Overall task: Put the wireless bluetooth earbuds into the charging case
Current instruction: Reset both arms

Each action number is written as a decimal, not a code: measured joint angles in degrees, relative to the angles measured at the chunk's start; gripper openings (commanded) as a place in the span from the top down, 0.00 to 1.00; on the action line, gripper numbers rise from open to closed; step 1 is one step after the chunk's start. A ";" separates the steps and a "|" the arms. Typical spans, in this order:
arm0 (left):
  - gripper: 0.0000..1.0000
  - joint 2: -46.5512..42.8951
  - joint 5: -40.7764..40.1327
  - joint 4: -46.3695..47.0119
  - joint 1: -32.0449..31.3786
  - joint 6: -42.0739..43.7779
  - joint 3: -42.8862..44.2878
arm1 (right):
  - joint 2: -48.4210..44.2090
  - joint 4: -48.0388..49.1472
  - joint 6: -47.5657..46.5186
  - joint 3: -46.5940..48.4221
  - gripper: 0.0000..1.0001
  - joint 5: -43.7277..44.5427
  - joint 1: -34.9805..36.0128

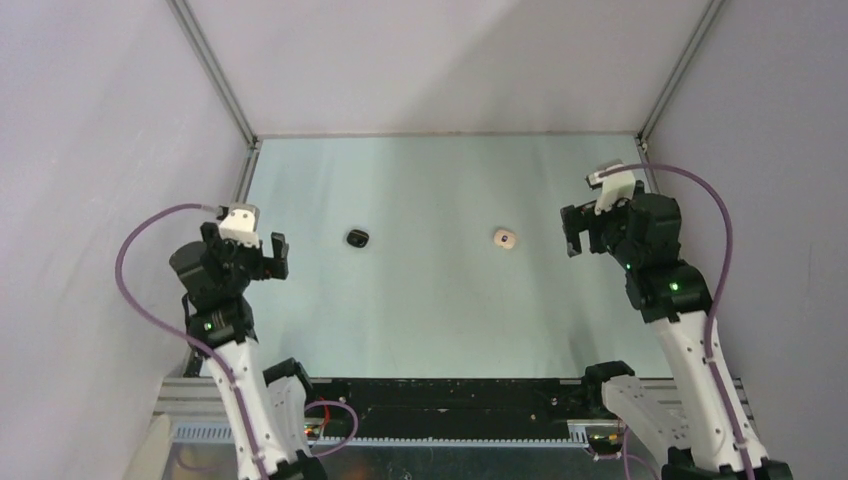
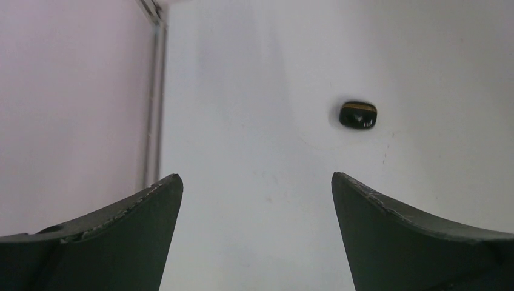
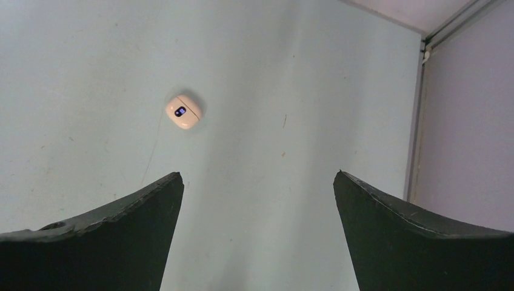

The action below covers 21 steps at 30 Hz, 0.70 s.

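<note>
A small black charging case, lid shut, lies on the table left of centre; in the left wrist view it sits ahead and to the right of my fingers. An off-white charging case, also shut, lies right of centre; in the right wrist view it sits ahead and to the left. No loose earbuds show in any view. My left gripper is open and empty, left of the black case. My right gripper is open and empty, right of the off-white case.
The pale table is enclosed by grey walls with metal frame posts at the back left and back right corners. A dark rail runs along the near edge between the arm bases.
</note>
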 measured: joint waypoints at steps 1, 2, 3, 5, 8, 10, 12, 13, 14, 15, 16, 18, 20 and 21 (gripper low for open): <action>0.01 -2.32 -0.79 -0.90 0.07 0.04 1.14 | -1.42 -0.50 -0.31 -0.04 0.01 -0.39 0.00; 0.01 -3.61 -0.87 -1.99 0.09 0.11 2.51 | -2.82 -0.79 -0.50 -0.11 0.01 -0.81 0.00; 0.01 -4.66 -0.87 -3.02 0.09 0.24 4.28 | -4.52 -0.79 -0.55 -0.33 0.01 -1.22 0.00; 0.01 -6.36 -0.44 -4.87 0.13 0.46 7.58 | -7.72 -0.83 -0.44 -0.87 0.01 -2.05 0.00; 0.01 -9.99 0.46 -6.91 0.13 0.26 9.53 | -12.46 -1.27 -0.02 -1.33 0.01 -3.06 0.07; 0.00 -12.66 0.44 -9.05 0.13 0.09 10.01 | -15.10 -1.38 0.42 -1.31 0.01 -3.23 0.24; 0.01 -14.69 0.33 -11.21 0.13 0.13 10.84 | -18.23 -2.40 0.94 -1.03 0.01 -3.39 0.39; 0.01 -15.96 0.02 -12.35 0.13 0.20 11.34 | -19.54 -3.30 1.18 -0.57 0.01 -3.45 0.44; 0.01 -17.03 -0.24 -12.92 0.13 0.22 11.58 | -20.55 -4.07 1.42 -0.04 0.00 -3.58 0.44; 0.01 -18.29 -0.74 -13.14 0.13 0.17 11.61 | -21.73 -4.76 1.90 0.61 0.00 -3.67 0.44; 0.01 -19.50 -1.07 -13.49 0.15 0.00 11.61 | -23.17 -5.51 2.43 1.51 0.01 -3.87 0.44; 0.01 -22.14 -1.51 -13.90 0.13 -0.31 11.54 | -25.73 -6.49 3.58 3.06 0.01 -4.13 0.44; 0.01 -24.15 -1.42 -13.97 0.13 -0.61 11.32 | -27.85 -6.80 4.85 4.07 0.00 -4.28 0.44; 0.01 -24.74 -1.33 -14.01 0.13 -0.63 11.15 | -28.85 -6.93 5.49 4.31 0.01 -4.48 0.42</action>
